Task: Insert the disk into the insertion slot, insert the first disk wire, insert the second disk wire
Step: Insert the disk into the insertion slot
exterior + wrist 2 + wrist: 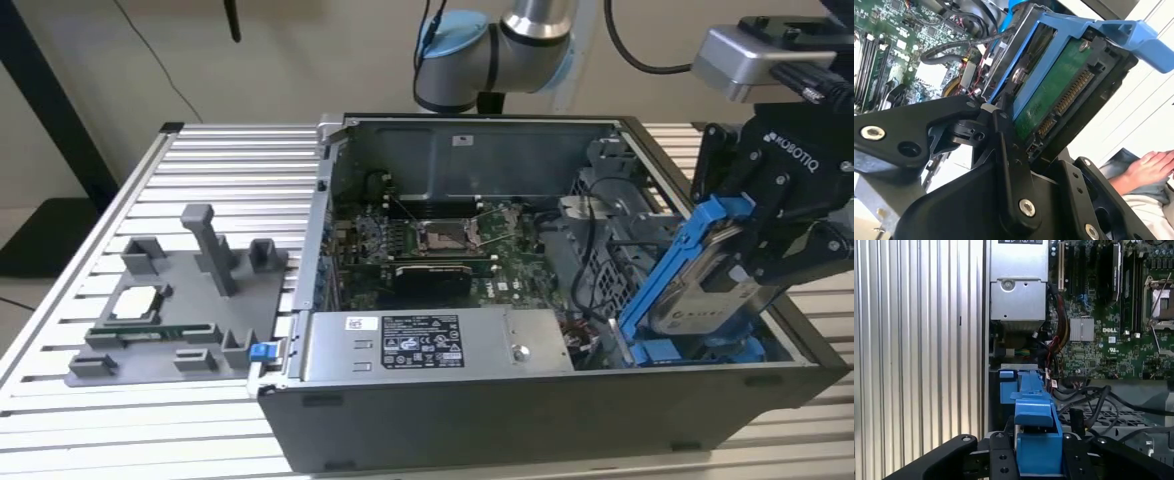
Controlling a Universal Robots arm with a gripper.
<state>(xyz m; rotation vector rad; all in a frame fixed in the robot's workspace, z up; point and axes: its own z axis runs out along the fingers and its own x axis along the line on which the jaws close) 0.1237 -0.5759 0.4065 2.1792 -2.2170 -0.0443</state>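
Observation:
The disk (711,285), a silver-grey drive in a bright blue carrier, hangs tilted over the case's front corner on the exterior view's right. My gripper (755,250) is shut on it, black fingers (1006,145) clamped on the carrier's sides. The second wrist view shows the disk's green board and connector (1056,100) facing out. Its lower end sits just above the insertion slot (694,350), whose blue rails lie at the case floor. In the first wrist view the blue carrier (1036,425) sits between my fingers, with the slot's blue tabs (1006,380) beyond it.
The grey power-supply box (427,345) lies along the case front beside the slot. Black cables (1094,400) and a perforated cage (607,270) crowd the motherboard side. A grey fixture (180,310) stands on the ribbed table. A person's hand (1151,167) rests outside the case.

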